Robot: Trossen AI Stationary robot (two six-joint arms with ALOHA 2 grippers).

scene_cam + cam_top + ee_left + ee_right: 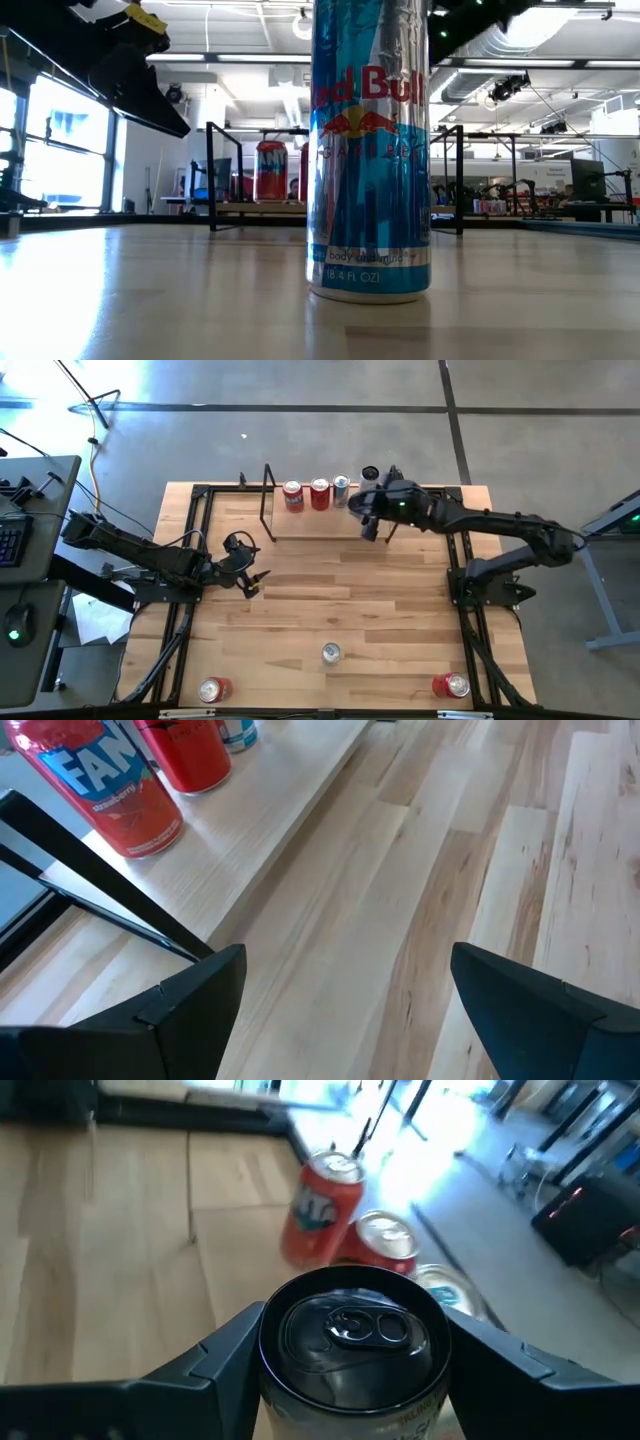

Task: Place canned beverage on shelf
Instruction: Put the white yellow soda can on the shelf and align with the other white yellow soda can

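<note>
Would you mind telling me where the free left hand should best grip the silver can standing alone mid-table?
Grip the silver can across its round side wall, coming in level from the left hand's side. It stands upright with open table around it, so probably nothing blocks the fingers.

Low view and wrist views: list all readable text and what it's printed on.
"Red Bull": tall blue-silver can close to the low camera.
"8.4 FL OZ": bottom band of that can; the line above it is too blurred.
"FAN", cut off, with "strawberry" below: red can on the shelf.
Other cans' labels, and the black-topped can in the right end effector: unreadable.
</note>
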